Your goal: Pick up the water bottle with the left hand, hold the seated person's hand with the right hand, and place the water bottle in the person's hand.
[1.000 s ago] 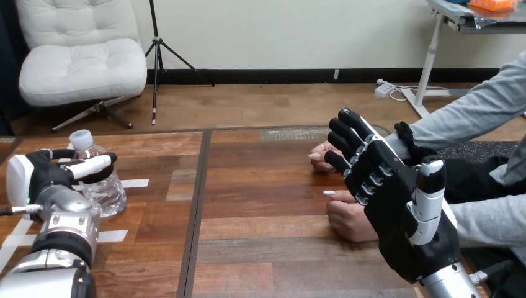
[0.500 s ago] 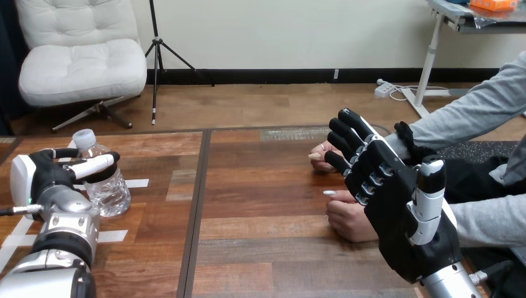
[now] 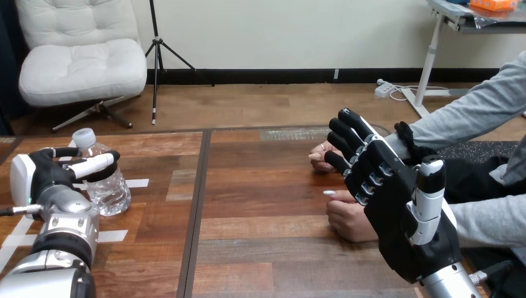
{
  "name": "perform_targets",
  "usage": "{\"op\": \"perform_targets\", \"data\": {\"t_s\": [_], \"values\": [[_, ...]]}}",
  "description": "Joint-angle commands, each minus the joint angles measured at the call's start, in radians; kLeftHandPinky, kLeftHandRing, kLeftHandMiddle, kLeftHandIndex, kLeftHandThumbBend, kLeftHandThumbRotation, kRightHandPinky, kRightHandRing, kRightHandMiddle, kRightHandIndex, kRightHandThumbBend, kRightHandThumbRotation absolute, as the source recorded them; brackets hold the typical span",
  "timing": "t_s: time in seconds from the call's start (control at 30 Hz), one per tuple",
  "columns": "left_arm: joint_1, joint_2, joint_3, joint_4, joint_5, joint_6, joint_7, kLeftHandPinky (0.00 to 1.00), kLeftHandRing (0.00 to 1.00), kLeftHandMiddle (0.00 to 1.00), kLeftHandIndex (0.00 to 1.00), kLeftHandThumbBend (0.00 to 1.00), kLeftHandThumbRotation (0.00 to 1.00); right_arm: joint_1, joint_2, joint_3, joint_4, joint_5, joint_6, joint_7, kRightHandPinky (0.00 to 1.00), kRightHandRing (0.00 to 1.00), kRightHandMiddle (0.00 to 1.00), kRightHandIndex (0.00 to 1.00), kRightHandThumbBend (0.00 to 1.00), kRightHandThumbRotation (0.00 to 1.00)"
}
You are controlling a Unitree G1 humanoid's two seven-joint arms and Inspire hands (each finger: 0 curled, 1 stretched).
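Water bottle [image 3: 105, 185]: on the table [image 3: 267, 205] near its left edge, base at or on the wood beside a white tape strip [image 3: 134, 183]. It leans a little, with the white cap [image 3: 82, 138] tipped toward the view's left. The body is clear plastic and the cap is on. I cannot tell what, if anything, is inside.

Left hand [image 3: 44, 175]: clasped on the water bottle at upper-body height. The thumb [image 3: 93, 165] lies across the front of the bottle, and the fingers [image 3: 61, 152] curl round behind it, just under the cap. The silver forearm [image 3: 65, 236] comes up from the bottom left corner.

Versus 1.0 s ago: the bottle and the left hand sit slightly further toward the view's right, and the cap is a touch higher. Versus 0.5 s ago: no visible change in either.

Right hand [image 3: 387, 198]: raised at the table's right side, fingers straight and spread, grasping nothing. It has the same pose as in both earlier frames.

Person's hands: both rest on the table at the right. The person's farther hand [image 3: 320, 158] shows just beyond the right hand's fingertips. The person's nearer hand [image 3: 347, 218] lies loosely closed, partly hidden behind the right hand's palm. I cannot tell whether the right hand touches either one, and its fingers are not wrapped round them. The bottle is well apart from both of the person's hands, across the table's centre seam.
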Motion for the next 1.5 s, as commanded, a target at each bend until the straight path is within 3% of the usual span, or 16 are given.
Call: {"op": "perform_targets", "data": {"t_s": [0.0, 0.37, 0.67, 1.07, 1.47], "values": [[-0.054, 0.010, -0.006, -0.023, 0.004, -0.060, 0.008, 0.42, 0.48, 0.53, 0.54, 0.76, 0.00, -0.025, 0.005, 0.005, -0.049, 0.005, -0.018, -0.005, 0.97, 0.99, 0.96, 0.95, 1.00, 1.00], [-0.041, 0.009, -0.042, -0.028, 0.044, -0.111, 0.037, 0.46, 0.51, 0.55, 0.54, 0.78, 0.00, -0.028, 0.007, 0.005, -0.040, 0.004, -0.020, -0.006, 0.97, 0.98, 0.96, 0.95, 0.99, 1.00], [-0.029, 0.010, -0.068, -0.033, 0.068, -0.156, 0.055, 0.40, 0.47, 0.51, 0.53, 0.80, 0.00, -0.029, 0.007, 0.005, -0.037, 0.001, -0.018, -0.010, 0.97, 0.98, 0.96, 0.94, 0.99, 1.00], [-0.011, 0.011, -0.122, -0.055, 0.122, -0.214, 0.087, 0.41, 0.48, 0.51, 0.51, 0.82, 0.00, -0.033, 0.006, 0.006, -0.032, 0.000, -0.015, -0.012, 0.96, 0.98, 0.96, 0.94, 0.98, 1.00], [0.011, 0.007, -0.143, -0.077, 0.128, -0.266, 0.106, 0.40, 0.47, 0.50, 0.51, 0.82, 0.00, -0.034, 0.004, 0.009, -0.037, -0.010, -0.002, -0.028, 0.96, 0.98, 0.96, 0.94, 0.97, 1.00]]}}
